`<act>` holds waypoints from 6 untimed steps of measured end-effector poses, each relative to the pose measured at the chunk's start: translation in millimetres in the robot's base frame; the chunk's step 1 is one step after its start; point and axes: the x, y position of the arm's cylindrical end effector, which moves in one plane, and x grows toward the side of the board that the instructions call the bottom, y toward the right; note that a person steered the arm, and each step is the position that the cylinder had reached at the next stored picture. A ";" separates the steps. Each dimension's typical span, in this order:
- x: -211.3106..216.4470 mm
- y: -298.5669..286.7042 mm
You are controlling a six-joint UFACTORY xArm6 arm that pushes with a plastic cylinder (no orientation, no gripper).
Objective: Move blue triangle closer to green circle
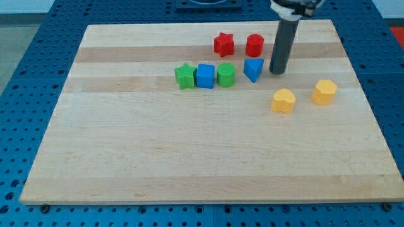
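Observation:
The blue triangle [254, 69] lies on the wooden board [189, 151] in the upper middle of the view. The green circle [226, 74] sits just to its left, with a small gap between them. My tip [278, 72] is the lower end of the dark rod, standing just right of the blue triangle, close to it but apart.
A blue cube [205, 75] touches the green circle's left side, and a green star [185, 75] sits left of the cube. A red star [223, 44] and a red cylinder [254, 45] lie above. Two yellow blocks [283, 101] [324, 92] lie lower right.

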 end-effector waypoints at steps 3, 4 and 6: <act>-20.3 -1.4; -16.6 -12.1; -6.4 -39.0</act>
